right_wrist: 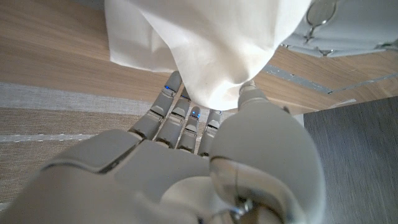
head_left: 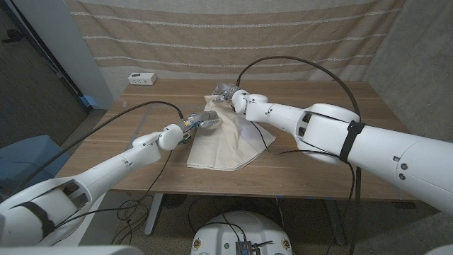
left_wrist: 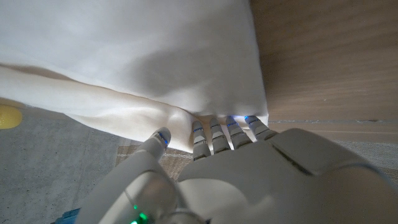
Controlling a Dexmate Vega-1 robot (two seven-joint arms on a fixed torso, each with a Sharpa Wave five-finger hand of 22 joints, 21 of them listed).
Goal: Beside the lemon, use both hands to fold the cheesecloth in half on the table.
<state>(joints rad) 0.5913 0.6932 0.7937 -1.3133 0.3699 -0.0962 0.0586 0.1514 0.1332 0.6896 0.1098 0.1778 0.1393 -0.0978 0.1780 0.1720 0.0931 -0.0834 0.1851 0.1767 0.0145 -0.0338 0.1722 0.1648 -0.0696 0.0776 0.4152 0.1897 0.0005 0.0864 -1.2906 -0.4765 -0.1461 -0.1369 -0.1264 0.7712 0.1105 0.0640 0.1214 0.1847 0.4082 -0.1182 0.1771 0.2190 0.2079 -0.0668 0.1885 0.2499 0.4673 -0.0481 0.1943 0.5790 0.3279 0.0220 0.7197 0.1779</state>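
A cream cheesecloth [head_left: 225, 142] lies across the middle of the wooden table [head_left: 340, 170], its far part raised off the wood. My left hand [head_left: 202, 120] rests open against the cloth's left edge, with its fingertips [left_wrist: 214, 129] tucked into the white cloth [left_wrist: 137, 56]. At the far edge, my right hand [head_left: 228, 92] pinches a bunched corner of the cloth [right_wrist: 205, 43] between thumb and fingers [right_wrist: 177, 102] and holds it up. A bit of the yellow lemon [left_wrist: 7, 116] shows beside the cloth in the left wrist view.
A small white box [head_left: 141, 78] sits at the table's far left corner. A striped curtain [head_left: 233, 35] hangs behind the table. Bare wood lies right of the cloth and along the near edge.
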